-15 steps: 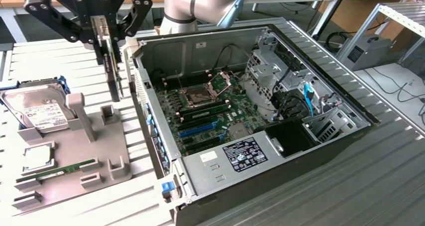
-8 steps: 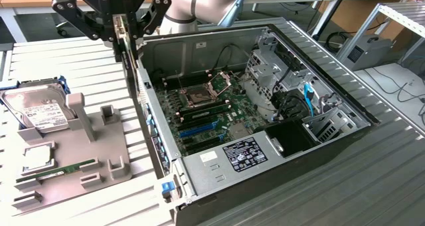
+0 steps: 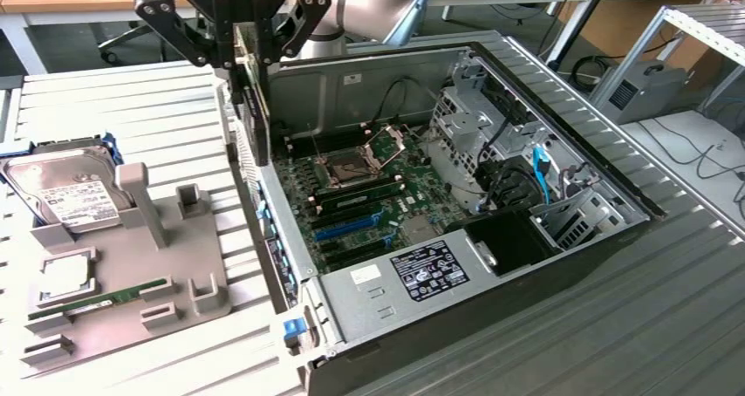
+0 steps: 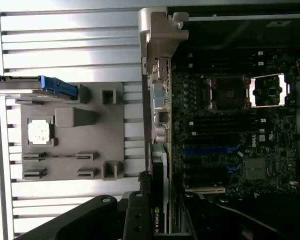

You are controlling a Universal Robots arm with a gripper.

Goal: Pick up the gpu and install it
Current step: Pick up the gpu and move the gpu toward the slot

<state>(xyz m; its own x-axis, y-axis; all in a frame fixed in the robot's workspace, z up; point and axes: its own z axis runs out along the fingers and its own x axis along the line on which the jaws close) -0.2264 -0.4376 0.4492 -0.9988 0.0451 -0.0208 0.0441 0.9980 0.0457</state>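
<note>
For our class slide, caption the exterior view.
Robot fingers hold the graphics card above one edge of the open computer case.

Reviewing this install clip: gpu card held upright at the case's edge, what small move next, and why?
Likely ease the end effector inward, toward the blue motherboard slot: the thin green-and-black gpu card with silver bracket it clamps hangs over the open metal case's side wall.
</note>
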